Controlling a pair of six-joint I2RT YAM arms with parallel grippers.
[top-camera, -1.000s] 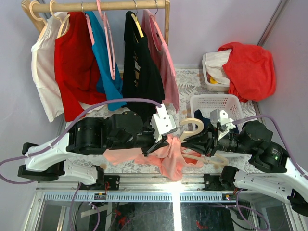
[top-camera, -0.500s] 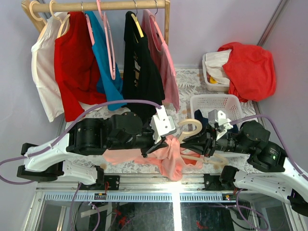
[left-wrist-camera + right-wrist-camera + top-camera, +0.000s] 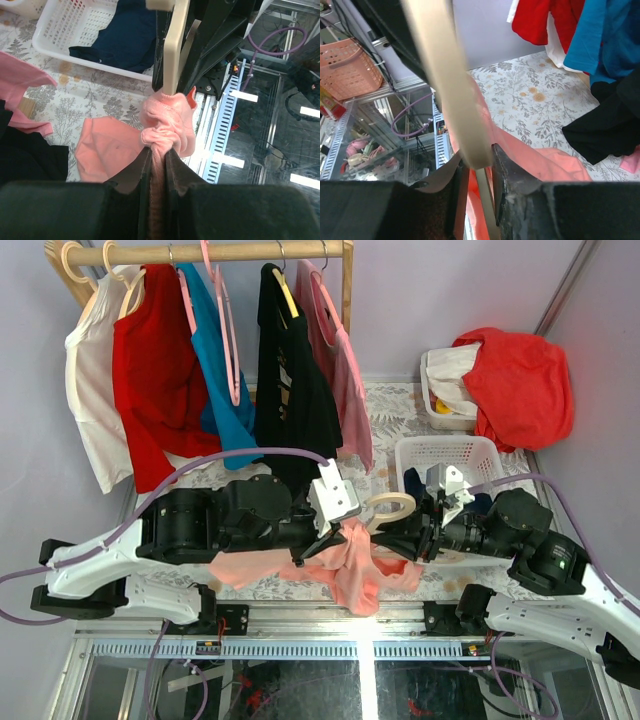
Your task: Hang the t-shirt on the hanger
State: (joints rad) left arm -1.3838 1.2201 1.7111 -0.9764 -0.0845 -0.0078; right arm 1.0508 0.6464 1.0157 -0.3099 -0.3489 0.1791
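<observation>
The salmon t-shirt (image 3: 350, 565) hangs bunched between the two arms at the table's front edge. My left gripper (image 3: 318, 545) is shut on a gathered fold of it (image 3: 165, 127). My right gripper (image 3: 405, 540) is shut on the cream hanger (image 3: 392, 508), whose hook rises above the cloth. In the left wrist view the hanger arm (image 3: 172, 45) comes down into the bunched cloth. In the right wrist view the hanger arm (image 3: 447, 85) runs up from between my fingers, with the t-shirt (image 3: 535, 160) draped right behind it.
A wooden rack (image 3: 230, 252) at the back carries white, red, blue, black and striped pink tops. A white basket (image 3: 445, 455) with dark cloth stands right of centre. A tub under a red shirt (image 3: 515, 380) sits at the back right.
My right gripper has carried the hanger left toward the left gripper and turned it. The hook now stands closer to the bunched t-shirt. The left gripper has barely moved.
</observation>
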